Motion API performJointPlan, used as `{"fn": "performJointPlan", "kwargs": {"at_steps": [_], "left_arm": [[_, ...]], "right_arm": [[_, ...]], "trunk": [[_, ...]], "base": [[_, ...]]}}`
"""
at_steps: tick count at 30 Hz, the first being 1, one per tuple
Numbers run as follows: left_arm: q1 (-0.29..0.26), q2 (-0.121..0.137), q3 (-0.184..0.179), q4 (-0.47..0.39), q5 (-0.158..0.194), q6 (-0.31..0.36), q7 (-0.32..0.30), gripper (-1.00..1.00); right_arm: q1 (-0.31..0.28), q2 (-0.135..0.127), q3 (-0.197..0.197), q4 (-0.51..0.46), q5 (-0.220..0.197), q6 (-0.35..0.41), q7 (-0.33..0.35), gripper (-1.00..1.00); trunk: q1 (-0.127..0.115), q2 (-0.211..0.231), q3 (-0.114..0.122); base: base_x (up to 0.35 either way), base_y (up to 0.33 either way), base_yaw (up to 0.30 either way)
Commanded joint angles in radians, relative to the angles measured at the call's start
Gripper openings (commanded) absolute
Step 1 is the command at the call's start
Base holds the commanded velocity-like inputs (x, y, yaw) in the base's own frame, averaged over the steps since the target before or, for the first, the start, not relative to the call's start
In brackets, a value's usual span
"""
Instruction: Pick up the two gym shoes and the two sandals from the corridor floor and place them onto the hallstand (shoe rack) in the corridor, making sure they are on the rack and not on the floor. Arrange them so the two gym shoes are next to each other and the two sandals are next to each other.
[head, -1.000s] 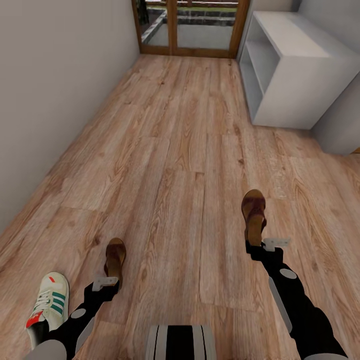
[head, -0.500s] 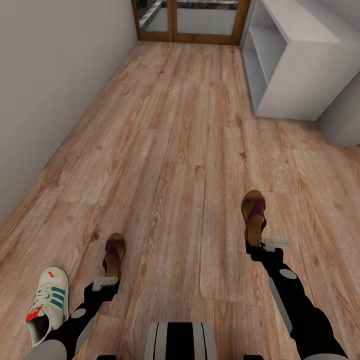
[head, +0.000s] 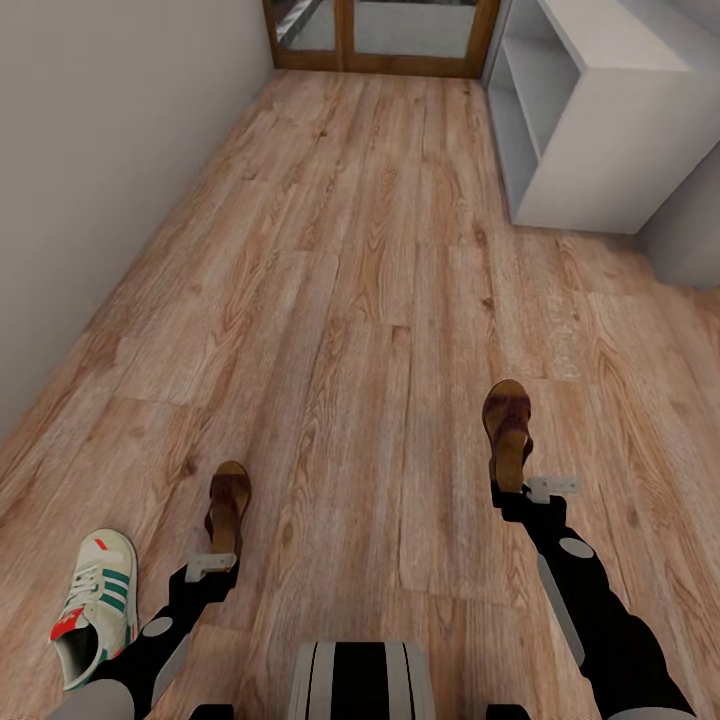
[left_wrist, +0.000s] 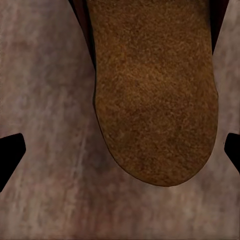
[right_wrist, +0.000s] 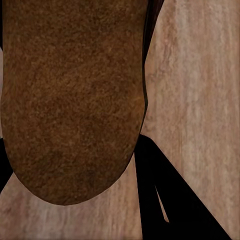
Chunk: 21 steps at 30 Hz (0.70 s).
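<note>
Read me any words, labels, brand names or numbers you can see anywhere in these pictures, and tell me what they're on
There is no readable text.
Gym shoe: green side stripes and red-orange patches, no legible lettering.
Sandal in the left gripper: plain brown, no mark.
Sandal in the right gripper: plain too.
Hallstand: blank white panels.

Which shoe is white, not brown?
The gym shoe on the floor beside the robot's left arm: white with green stripes and a red heel patch. The two sandals are brown.
</note>
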Motion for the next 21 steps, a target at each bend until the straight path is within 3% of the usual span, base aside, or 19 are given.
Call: {"fn": "performJointPlan", "kwargs": {"at_steps": [1, 21], "left_arm": [[0.0, 0.0, 0.009, 0.001, -0.01, -0.004, -0.005, 1.0], [-0.001, 0.001, 0.01, 0.002, -0.008, -0.005, -0.004, 1.0]], "right_arm": [[0.0, 0.0, 0.001, -0.002, -0.004, 0.006, -0.004, -1.0], [0.0, 0.001, 0.002, -0.002, -0.004, 0.006, -0.004, -1.0]], "trunk": [[0.0, 0.0, -0.001], [0.0, 0.0, -0.001]], "base": [[0.0, 0.0, 0.0], [0.032, 0.0, 0.0]]}}
